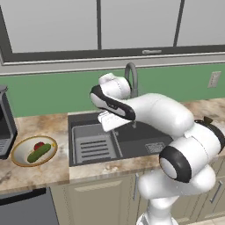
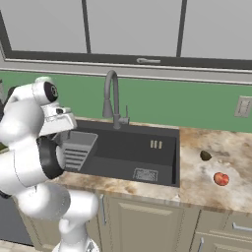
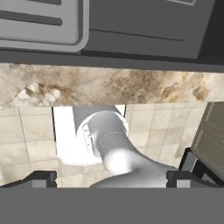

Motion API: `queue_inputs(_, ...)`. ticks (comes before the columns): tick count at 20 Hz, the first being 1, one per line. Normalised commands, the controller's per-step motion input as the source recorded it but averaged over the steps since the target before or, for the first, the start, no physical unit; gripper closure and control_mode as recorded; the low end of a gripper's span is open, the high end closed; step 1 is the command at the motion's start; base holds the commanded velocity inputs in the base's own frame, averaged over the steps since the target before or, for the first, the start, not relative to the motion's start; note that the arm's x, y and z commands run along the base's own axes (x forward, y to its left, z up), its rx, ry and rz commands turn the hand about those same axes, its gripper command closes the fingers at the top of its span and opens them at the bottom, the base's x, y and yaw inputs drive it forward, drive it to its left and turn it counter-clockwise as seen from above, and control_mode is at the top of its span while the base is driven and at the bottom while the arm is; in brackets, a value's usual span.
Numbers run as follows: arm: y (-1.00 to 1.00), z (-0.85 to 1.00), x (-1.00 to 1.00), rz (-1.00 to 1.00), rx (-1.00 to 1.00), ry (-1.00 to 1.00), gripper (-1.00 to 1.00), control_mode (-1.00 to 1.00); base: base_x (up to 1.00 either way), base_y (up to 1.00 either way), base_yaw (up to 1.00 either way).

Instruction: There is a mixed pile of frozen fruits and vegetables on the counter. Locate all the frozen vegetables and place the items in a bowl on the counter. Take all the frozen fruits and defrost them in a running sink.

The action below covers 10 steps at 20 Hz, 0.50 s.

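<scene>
The marbled surface [image 1: 39, 169] runs under a green wall, with the dark sink [image 2: 133, 152] and its tap [image 2: 112, 98] sunk into it. Left of the sink, a bowl [image 1: 17, 158] holds a cucumber [image 1: 38, 153] and a red piece [image 1: 38, 145]. Right of it, a red fruit [image 2: 221, 178] and a dark item [image 2: 205, 156] lie apart. The jaws, spread and empty, hang over the sink's front edge.

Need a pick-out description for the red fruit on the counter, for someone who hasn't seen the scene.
Start at the dark sink under the window, then go to the marble counter on its right in the right base view. Two small items lie there: the red fruit sits nearer the front edge, round and bright red, unlike the small dark item behind it.
</scene>
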Motion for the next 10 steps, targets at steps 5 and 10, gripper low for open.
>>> queue_inputs(5,-0.93,-0.23,0.08,-0.08,0.14,0.02,-1.0,-1.0,0.0,0.0,0.0)
queue_inputs(10,-0.87,-0.1,0.34,-0.01,0.03,-0.02,-1.0,-1.0,0.0,0.0,0.0)
